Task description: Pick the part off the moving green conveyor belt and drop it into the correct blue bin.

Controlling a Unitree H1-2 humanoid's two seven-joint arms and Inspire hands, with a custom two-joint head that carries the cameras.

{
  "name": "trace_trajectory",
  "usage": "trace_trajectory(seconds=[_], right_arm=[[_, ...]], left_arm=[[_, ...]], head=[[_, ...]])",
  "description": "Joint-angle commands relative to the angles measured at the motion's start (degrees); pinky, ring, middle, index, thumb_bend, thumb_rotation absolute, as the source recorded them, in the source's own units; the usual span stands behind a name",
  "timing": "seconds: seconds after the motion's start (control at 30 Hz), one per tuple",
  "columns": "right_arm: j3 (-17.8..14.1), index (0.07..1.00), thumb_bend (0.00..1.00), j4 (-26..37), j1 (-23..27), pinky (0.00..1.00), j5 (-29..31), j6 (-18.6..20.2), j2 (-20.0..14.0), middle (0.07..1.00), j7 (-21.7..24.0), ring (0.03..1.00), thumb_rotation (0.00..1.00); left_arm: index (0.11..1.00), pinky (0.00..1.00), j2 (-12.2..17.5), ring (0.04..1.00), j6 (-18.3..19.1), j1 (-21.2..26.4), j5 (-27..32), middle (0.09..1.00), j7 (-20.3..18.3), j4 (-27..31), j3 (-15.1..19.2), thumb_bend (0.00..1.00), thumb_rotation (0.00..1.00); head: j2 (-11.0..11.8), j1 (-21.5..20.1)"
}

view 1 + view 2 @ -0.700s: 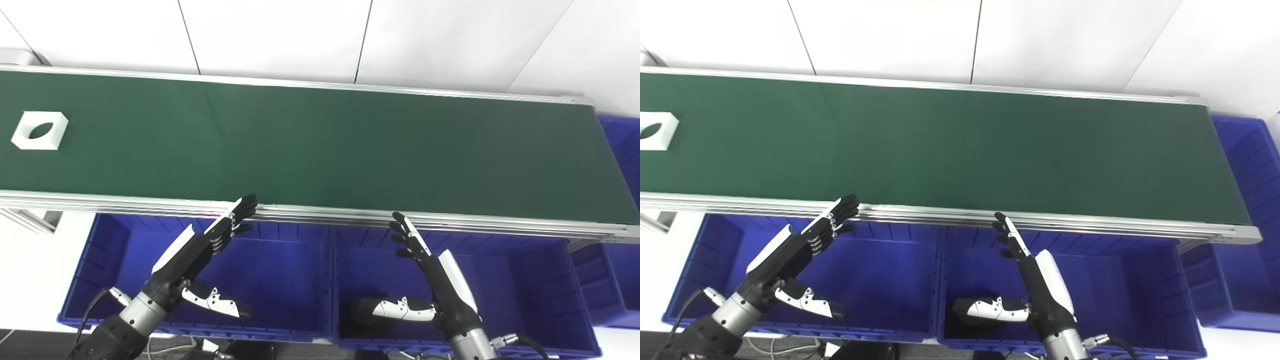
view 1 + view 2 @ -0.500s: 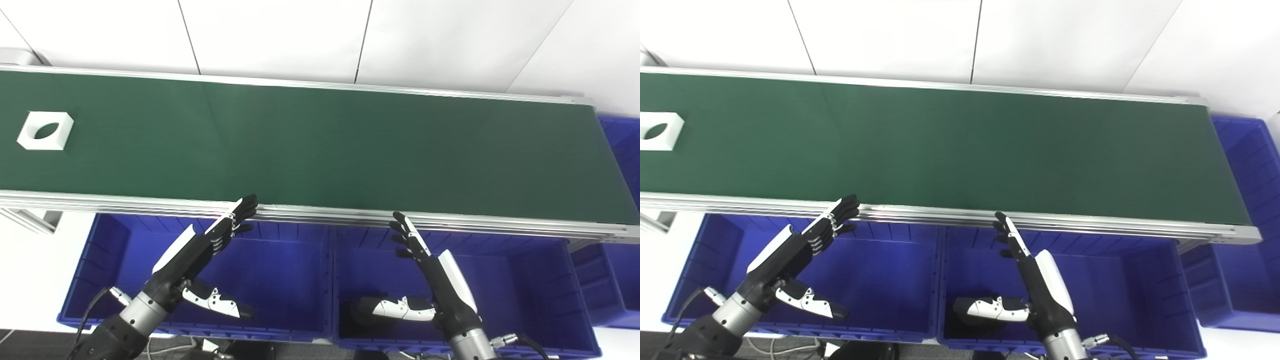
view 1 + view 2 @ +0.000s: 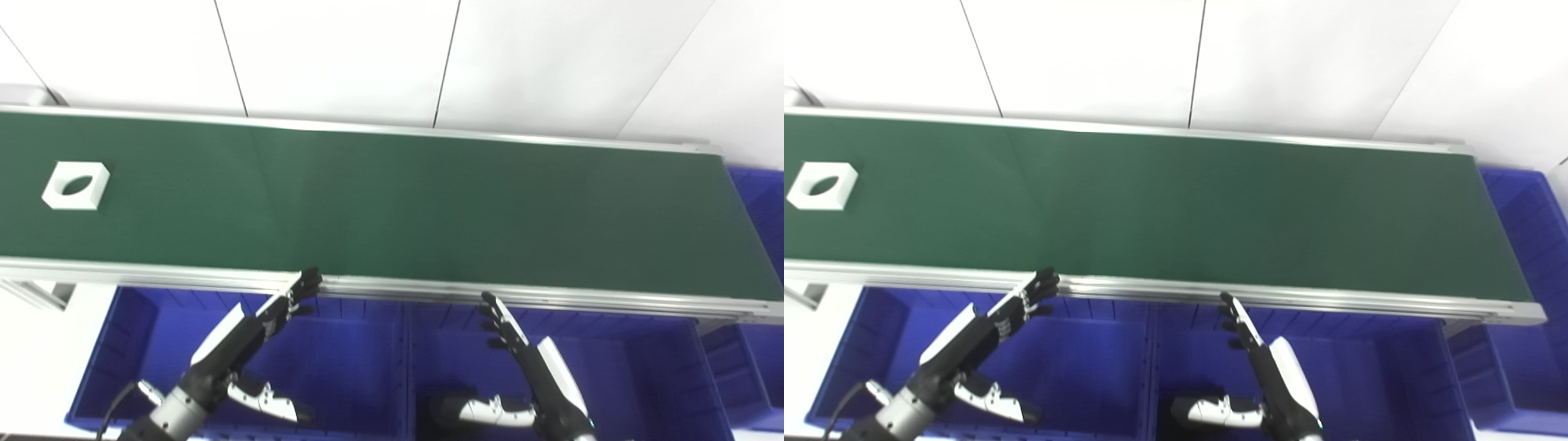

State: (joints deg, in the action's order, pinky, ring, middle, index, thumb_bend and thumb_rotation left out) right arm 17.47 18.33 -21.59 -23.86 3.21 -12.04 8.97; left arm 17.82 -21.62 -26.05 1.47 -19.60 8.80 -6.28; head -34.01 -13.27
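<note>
Far to the left of the left hand, up on the belt, the part is lying flat: a white block with an oval hole through it. Compared with the earlier frames it is sitting a little further in from the picture's left edge, closer to the hands. The whole picture is also showing the belt lower than before, so the camera is tilting, and only part of that shift belongs to the block itself.

Both hands are hovering just below the belt's near rail, over the bins, in the same pose as before. The left hand is holding nothing, fingers stretched straight toward the rail, fingertips just at its edge, thumb splayed out to the side. It is hanging over the left bin. The right hand is likewise spread wide and gripping nothing, fingers pointing up at the rail and stopping a little short of it, thumb reaching out to its left. It is hanging over the right bin. Another bin is showing well off to the right of that hand, past the belt's end.
</note>
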Motion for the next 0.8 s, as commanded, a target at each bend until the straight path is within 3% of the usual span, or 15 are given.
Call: trace_trajectory(seconds=[0.0, 0.5, 0.77], right_arm=[[-0.12, 0.980, 0.92, 0.91, 0.26, 0.79, 0.91, -3.82, -0.16, 0.925, -0.69, 0.881, 0.36], [-0.11, 0.986, 0.91, 1.79, 0.17, 0.80, 0.73, -3.97, -0.42, 0.924, -1.13, 0.880, 0.36], [-1.20, 0.985, 0.90, 2.74, 0.24, 0.82, 1.75, -3.76, -1.04, 0.932, -1.16, 0.882, 0.32]], left_arm=[[1.000, 0.90, 0.49, 0.969, -1.38, 0.17, 0.42, 0.984, 0.29, 0.94, 0.03, 0.96, 0.13], [0.999, 0.89, 0.48, 0.961, -1.14, -0.08, 0.22, 0.981, 0.56, 1.89, 0.43, 0.97, 0.11], [1.000, 0.89, -0.41, 0.960, 0.23, -0.28, -1.46, 0.983, 1.46, 3.62, 0.35, 0.95, 0.12]], head=[[-0.07, 0.18], [-2.75, 3.44], [-4.81, 7.94]])
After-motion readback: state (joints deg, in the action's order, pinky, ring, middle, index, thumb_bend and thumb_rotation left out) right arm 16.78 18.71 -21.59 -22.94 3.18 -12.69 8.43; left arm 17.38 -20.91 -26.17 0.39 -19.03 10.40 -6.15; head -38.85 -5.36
